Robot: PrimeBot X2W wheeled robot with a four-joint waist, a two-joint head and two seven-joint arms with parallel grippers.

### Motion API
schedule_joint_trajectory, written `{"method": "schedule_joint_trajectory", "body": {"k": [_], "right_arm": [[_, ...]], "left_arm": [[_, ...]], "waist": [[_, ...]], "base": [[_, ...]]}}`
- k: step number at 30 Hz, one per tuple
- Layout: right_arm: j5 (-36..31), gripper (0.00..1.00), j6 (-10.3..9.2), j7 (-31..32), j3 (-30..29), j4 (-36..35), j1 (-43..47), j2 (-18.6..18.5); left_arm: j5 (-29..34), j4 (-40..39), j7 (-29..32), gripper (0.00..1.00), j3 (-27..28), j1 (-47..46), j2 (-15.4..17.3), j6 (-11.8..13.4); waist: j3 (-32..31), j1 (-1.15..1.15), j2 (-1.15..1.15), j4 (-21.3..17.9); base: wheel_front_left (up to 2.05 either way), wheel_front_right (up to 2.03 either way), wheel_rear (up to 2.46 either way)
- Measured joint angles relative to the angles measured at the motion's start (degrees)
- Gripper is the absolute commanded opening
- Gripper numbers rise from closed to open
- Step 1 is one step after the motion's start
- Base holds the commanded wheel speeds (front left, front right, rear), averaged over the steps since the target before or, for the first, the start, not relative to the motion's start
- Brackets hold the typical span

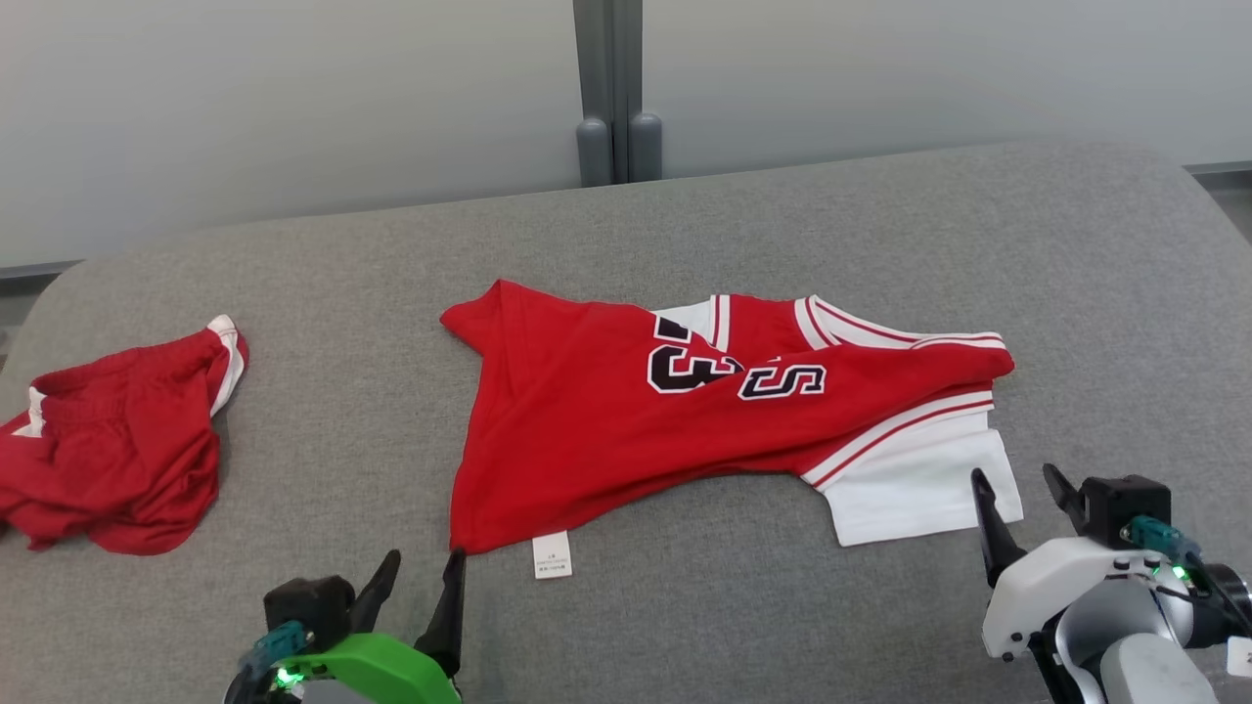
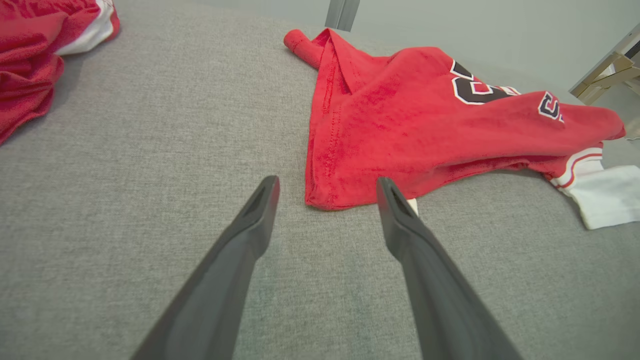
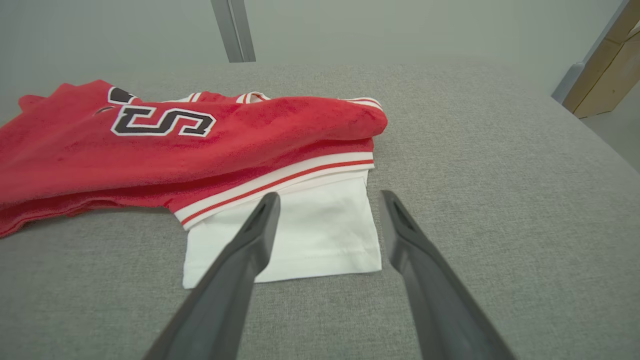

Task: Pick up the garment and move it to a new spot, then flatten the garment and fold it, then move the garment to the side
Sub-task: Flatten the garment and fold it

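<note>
The red jersey point(image 1: 606, 430) lies rumpled near the middle of the grey cloth-covered tabletop point(image 1: 685, 626), its long axis running side to side across the head view; its red hem is toward the robot's left and its white sleeve point(image 1: 919, 489) toward the right. The left end effector point(image 1: 425, 562) has its fingers spread wide and holds nothing; the near hem corner, beside the white label point(image 1: 552, 554), sits just ahead of its tips. The right end effector point(image 1: 1015, 479) is equally spread and empty; it points at the sleeve's near edge, and I cannot tell whether it touches the cloth. Each arm is nearest its own end, so a two-handed grab looks likely, by my reading; the garment is not yet flat. The red shorts point(image 1: 117, 440) lie well apart, far left.
</note>
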Motion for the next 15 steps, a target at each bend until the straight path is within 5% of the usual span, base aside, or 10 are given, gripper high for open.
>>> {"method": "schedule_joint_trajectory", "body": {"k": [15], "right_arm": [[-1.8, 1.0, 0.0, 1.4, 0.1, 17.6, -12.6, -1.4]], "left_arm": [[-1.9, 20.8, 1.2, 1.0, -3.3, -14.1, -2.2, 1.0]], "waist": [[5.9, 0.0, 0.0, -3.2]], "base": [[0.0, 0.0, 0.0]]}}
